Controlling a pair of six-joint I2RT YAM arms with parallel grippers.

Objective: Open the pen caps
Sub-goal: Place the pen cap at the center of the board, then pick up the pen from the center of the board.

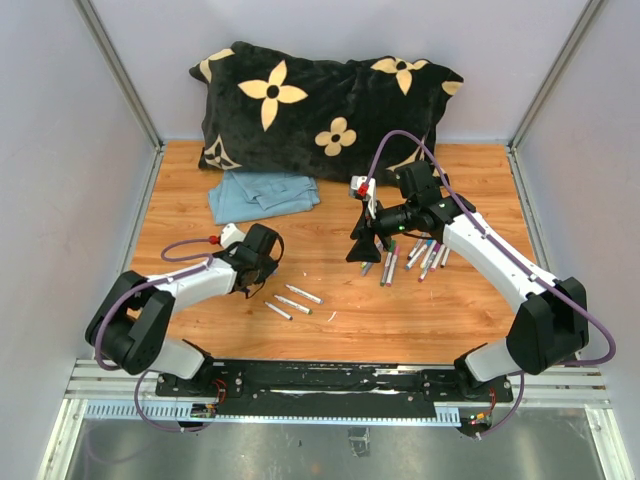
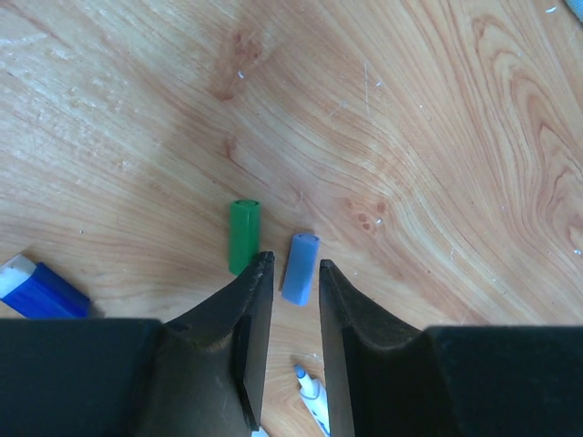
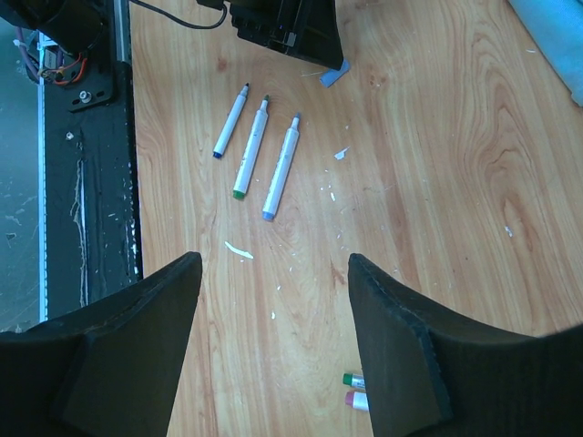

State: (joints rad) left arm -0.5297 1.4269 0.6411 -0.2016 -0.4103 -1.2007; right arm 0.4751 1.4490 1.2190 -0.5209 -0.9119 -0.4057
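The left gripper (image 2: 293, 271) sits closest to its wrist lens: fingers slightly apart, nothing clamped. The right gripper (image 3: 273, 269) has its fingers wide apart and empty. The pillow (image 1: 320, 105) spans the far edge of the table (image 1: 450, 320). The folded cloth (image 1: 262, 193) lies just before it, left of centre. The capped pens (image 1: 415, 258) cluster in the right half, just beside the right gripper. Three uncapped pens (image 1: 293, 303) lie left of centre toward the near edge. The green cap (image 2: 243, 235) and blue cap (image 2: 301, 267) lie loose at the left fingertips. Caps are judged light, rigid, smooth and slip-prone: pinch across mid-length while restraining the barrel. No legible writing
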